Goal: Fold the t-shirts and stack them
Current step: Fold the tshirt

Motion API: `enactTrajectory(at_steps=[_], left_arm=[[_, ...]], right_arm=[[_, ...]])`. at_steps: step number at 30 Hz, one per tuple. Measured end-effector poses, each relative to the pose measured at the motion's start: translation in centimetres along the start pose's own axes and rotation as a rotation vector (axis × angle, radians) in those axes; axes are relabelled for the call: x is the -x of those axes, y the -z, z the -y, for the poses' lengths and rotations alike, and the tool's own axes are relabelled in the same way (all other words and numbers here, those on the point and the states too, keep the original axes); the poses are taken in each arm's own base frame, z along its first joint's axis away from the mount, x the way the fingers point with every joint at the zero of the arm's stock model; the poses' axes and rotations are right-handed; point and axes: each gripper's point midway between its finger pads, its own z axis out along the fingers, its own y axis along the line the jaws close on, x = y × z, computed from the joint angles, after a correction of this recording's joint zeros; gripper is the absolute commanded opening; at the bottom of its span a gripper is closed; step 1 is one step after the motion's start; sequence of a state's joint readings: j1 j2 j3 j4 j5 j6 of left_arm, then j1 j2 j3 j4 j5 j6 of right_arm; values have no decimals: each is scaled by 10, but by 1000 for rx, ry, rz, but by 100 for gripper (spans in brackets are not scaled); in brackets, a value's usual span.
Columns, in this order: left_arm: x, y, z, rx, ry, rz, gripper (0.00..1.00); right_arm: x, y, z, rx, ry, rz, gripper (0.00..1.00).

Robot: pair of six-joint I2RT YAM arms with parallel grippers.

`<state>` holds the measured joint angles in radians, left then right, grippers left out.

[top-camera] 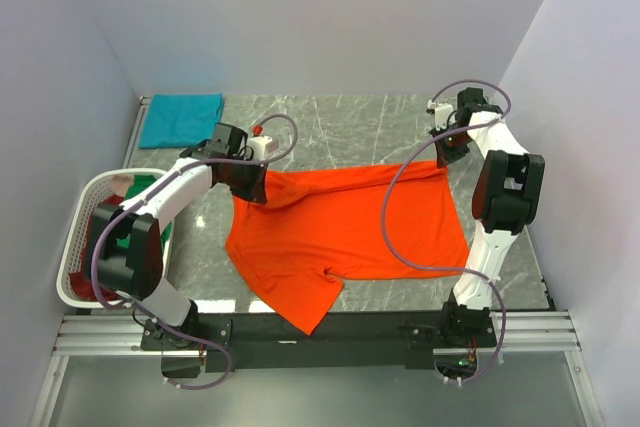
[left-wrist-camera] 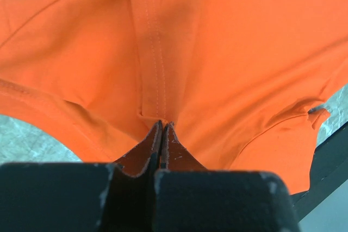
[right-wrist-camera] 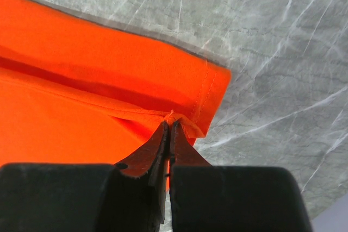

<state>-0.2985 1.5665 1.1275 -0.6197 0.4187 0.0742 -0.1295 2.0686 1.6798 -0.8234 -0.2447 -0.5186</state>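
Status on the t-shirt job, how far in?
Done: teal t-shirt looks folded, far left. In hand: orange t-shirt spread on the table, left tool and right tool shut on its far edge. Left: folding, stacking it; green t-shirt and dark red t-shirt sit in the basket.

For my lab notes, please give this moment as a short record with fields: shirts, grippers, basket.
orange t-shirt: spread on the marble table
left gripper: shut on its far left edge
right gripper: shut on its far right corner
teal t-shirt: folded, far left of table
laundry basket: at left, green cloth and red cloth inside
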Motion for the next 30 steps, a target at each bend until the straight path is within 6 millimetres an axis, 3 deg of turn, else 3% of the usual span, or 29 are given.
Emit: enactTrajectory(at_steps=[16,23,30], left_arm=[[-19,-12,15,-8,9,-82,0],[-40,-28,18,-16,-48,-170,0],[-56,-33,11,-1,-121,-228,0]], right_arm=[[-3,-1,-1,3,3,-8,0],[-4,-1,0,-1,11,-10,0],[-23,-5,-3,-3,28,-55,0]])
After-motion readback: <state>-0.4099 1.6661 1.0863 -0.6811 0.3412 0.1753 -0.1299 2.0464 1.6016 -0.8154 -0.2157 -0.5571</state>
